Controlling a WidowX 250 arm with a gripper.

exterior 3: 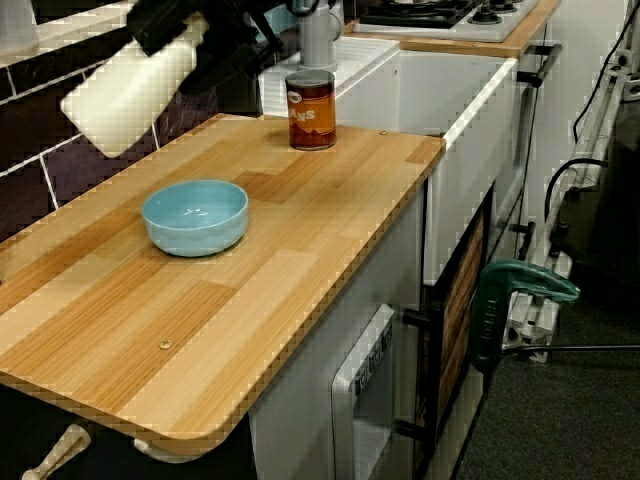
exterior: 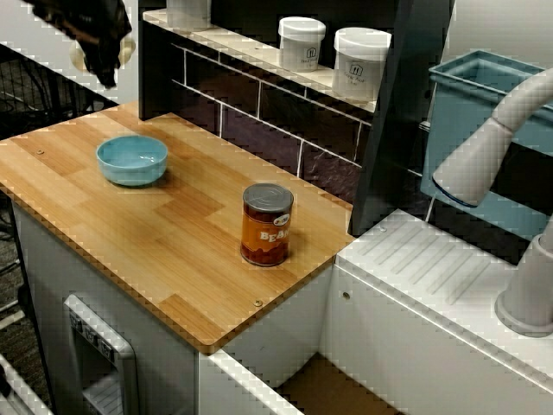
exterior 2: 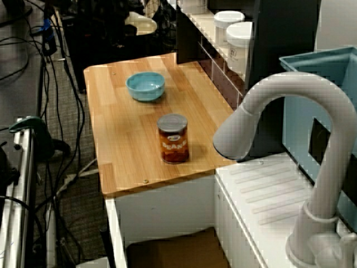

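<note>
A light blue bowl (exterior: pixel 132 160) (exterior 2: pixel 145 86) (exterior 3: pixel 195 216) sits empty on the wooden counter (exterior: pixel 173 251), toward its far end. An orange-brown bean can (exterior: pixel 267 224) (exterior 2: pixel 173 138) (exterior 3: pixel 311 110) stands upright near the counter's sink-side corner. My gripper (exterior: pixel 95 39) is a dark, blurred shape hanging high above the counter's far end, beyond the bowl and well apart from both things. In the low view along the counter the gripper (exterior 3: pixel 225 50) shows black beside a white container it holds. Its fingers are not clear.
Two white jars (exterior: pixel 301 43) (exterior: pixel 360 62) stand on the shelf over the dark tiled back wall. A white tap (exterior: pixel 484 156) (exterior 2: pixel 290 111) curves over the sink's drainboard (exterior: pixel 432 268). A teal bin (exterior: pixel 484 86) stands behind. A green clamp (exterior 3: pixel 510 290) sticks out below.
</note>
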